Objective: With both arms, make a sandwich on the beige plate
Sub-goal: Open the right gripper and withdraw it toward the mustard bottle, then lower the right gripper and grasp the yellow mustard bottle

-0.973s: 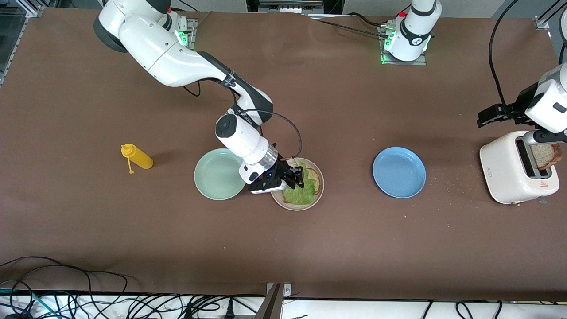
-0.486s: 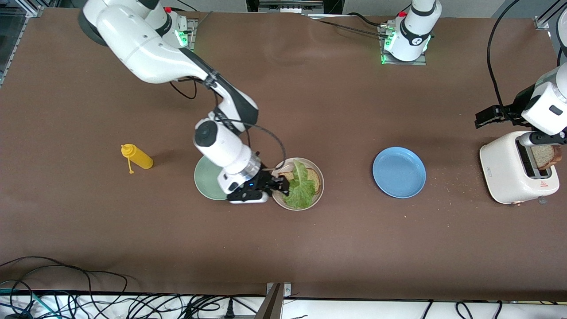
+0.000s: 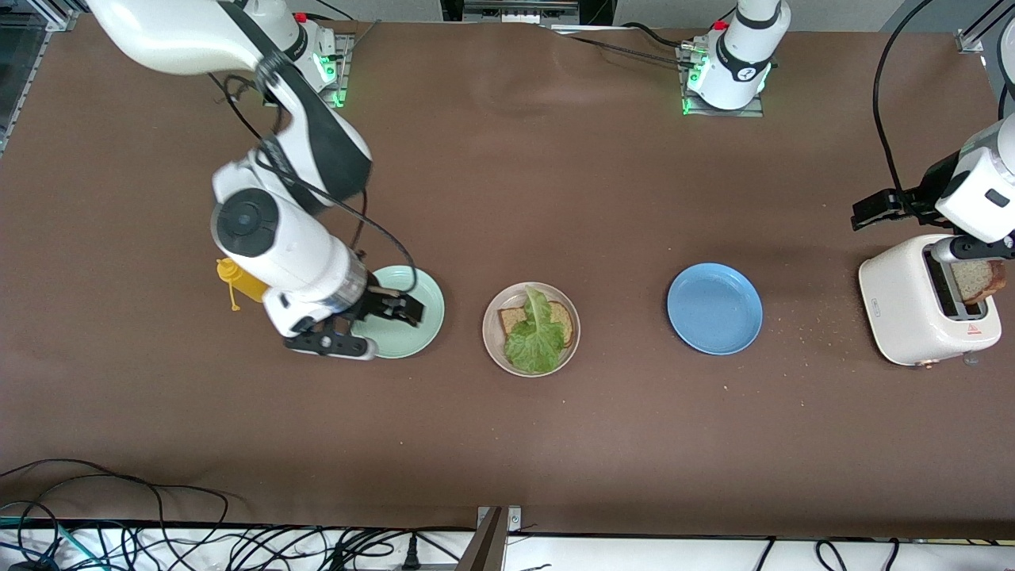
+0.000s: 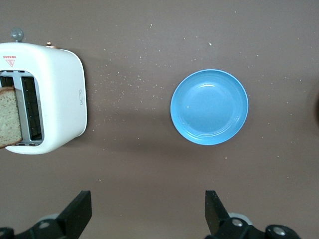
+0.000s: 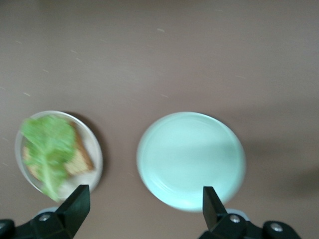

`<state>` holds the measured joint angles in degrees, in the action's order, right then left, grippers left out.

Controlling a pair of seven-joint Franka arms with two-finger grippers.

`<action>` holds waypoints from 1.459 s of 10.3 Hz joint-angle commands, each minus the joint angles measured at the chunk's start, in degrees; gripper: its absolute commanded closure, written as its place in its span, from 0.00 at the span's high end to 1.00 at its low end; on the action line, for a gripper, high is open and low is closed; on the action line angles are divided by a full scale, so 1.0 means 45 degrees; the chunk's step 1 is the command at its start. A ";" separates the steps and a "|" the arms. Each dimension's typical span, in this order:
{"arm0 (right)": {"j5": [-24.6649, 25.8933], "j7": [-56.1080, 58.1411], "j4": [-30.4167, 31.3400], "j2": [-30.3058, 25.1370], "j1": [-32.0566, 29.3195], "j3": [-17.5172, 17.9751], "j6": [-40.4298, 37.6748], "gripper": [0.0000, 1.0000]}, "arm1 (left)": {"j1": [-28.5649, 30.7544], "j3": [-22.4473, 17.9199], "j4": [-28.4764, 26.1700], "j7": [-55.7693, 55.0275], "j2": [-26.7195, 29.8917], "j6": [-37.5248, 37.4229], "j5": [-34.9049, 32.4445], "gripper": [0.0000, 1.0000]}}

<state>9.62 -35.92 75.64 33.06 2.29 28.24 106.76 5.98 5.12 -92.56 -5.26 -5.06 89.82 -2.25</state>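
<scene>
The beige plate (image 3: 492, 337) (image 5: 92, 149) sits mid-table and carries one slice of brown bread (image 3: 561, 317) (image 5: 79, 160). A green lettuce leaf (image 3: 537, 339) (image 5: 47, 144) lies on that slice. My right gripper (image 3: 400, 308) (image 5: 144, 211) hangs open and empty over the mint-green plate (image 3: 416, 333) (image 5: 192, 159), beside the beige plate. A second bread slice (image 3: 980, 279) (image 4: 9, 117) sticks out of the white toaster (image 3: 912, 313) (image 4: 57, 94). My left gripper (image 4: 148, 214) waits open and empty in the air by the toaster.
A blue plate (image 3: 714, 309) (image 4: 209, 107) lies between the beige plate and the toaster. A yellow squeeze bottle (image 3: 247, 283) stands partly hidden by the right arm. Crumbs dot the table around the toaster. Cables run along the table's near edge.
My right gripper opened, left the lettuce on the bread, and drew away from the beige plate to hang over the mint-green plate. The left arm barely moved.
</scene>
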 commanded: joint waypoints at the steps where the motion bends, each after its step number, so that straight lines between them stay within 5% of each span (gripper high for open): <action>1: -0.0030 0.1976 0.0417 -0.1424 -0.1089 -0.0240 -0.2658 1.00 | 0.0117 0.0033 0.0355 0.0309 -0.0106 -0.0293 0.0305 1.00; 6: 0.0089 0.4603 0.0045 -0.2950 -0.1661 -0.3634 -0.4408 1.00 | 0.0117 0.0033 0.0316 0.0290 -0.0125 -0.0293 0.0305 1.00; 10: 0.0049 0.4643 0.0708 -0.3420 -0.1680 -0.4575 -0.4252 1.00 | 0.0039 0.0033 0.0257 0.0290 -0.0183 -0.0312 0.0305 1.00; 15: -0.0965 0.5320 0.0963 -0.3499 -0.1796 -0.4849 -0.4058 1.00 | 0.0039 0.0033 0.0257 0.0290 -0.0184 -0.0312 0.0305 1.00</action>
<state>7.20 -14.93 77.53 19.22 -5.75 7.79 87.67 5.96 5.28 -92.45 -5.26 -5.68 89.58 -2.23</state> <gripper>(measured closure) 0.000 0.000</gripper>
